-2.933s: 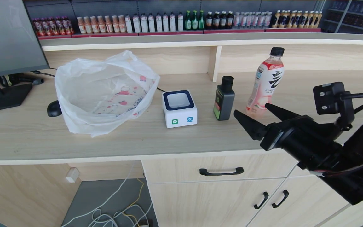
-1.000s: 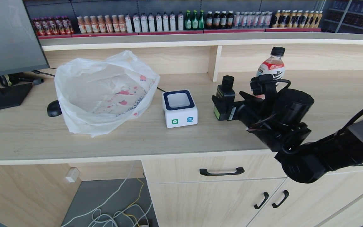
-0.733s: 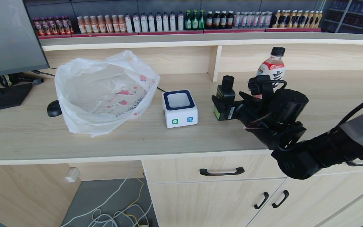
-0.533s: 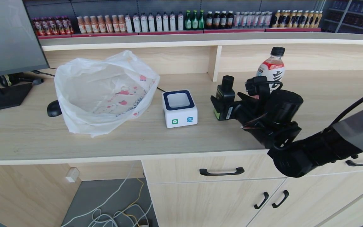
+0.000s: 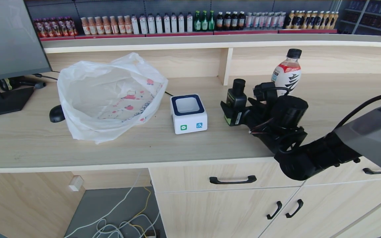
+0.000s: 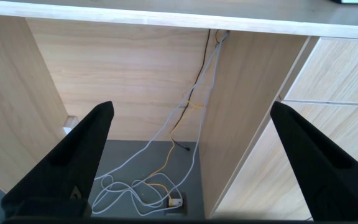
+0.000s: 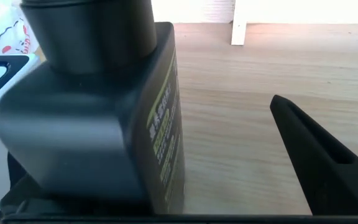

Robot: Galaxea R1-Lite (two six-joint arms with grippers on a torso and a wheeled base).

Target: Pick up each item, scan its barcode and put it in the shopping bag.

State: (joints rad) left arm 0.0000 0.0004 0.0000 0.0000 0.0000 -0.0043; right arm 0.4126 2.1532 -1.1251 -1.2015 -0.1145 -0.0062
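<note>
My right gripper (image 5: 233,114) stands open around the upright dark bottle (image 5: 236,99). The bottle sits against one side, and the other finger (image 7: 316,162) is clear of it (no clamp that I can see). The scanner (image 5: 188,114) lies between it and the shopping bag (image 5: 107,96). The pink drink bottle (image 5: 286,74) stands just behind the arm. My left gripper (image 6: 191,124) hangs wide open below the counter (image 5: 144,145).

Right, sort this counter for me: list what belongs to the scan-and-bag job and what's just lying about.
Job: black bottle, tall drink bottle, barcode scanner, shopping bag.

Lying about: computer mouse, monitor, bottles on the back shelf, cables on the floor.
</note>
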